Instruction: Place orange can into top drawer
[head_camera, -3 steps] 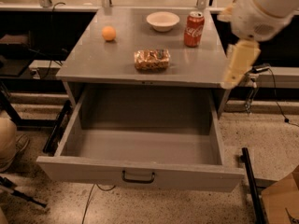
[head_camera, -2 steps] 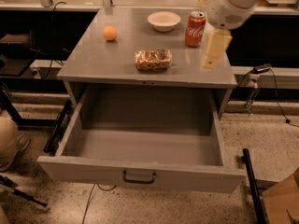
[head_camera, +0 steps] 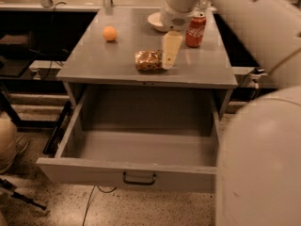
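Observation:
The orange can [head_camera: 149, 60] lies on its side near the front middle of the grey cabinet top [head_camera: 94, 62]. It has a mottled orange-brown wrap. My gripper [head_camera: 170, 51] hangs down from the arm just to the can's right, its pale tip close to or touching the can's right end. The top drawer [head_camera: 84, 169] is pulled wide open below the cabinet top. Its inside shows nothing in it, and a dark bail handle [head_camera: 139, 179] sits at the centre of its front panel.
A red Coca-Cola can [head_camera: 195, 29] stands at the back right of the top. A white bowl [head_camera: 154, 21] is partly behind my arm. A small orange ball [head_camera: 110, 33] lies at the back left. My arm's bulky body [head_camera: 261, 164] fills the right foreground.
My gripper has swung left from beside the cabinet's right edge, over the top, to right beside the orange can. The can and drawer have not moved.

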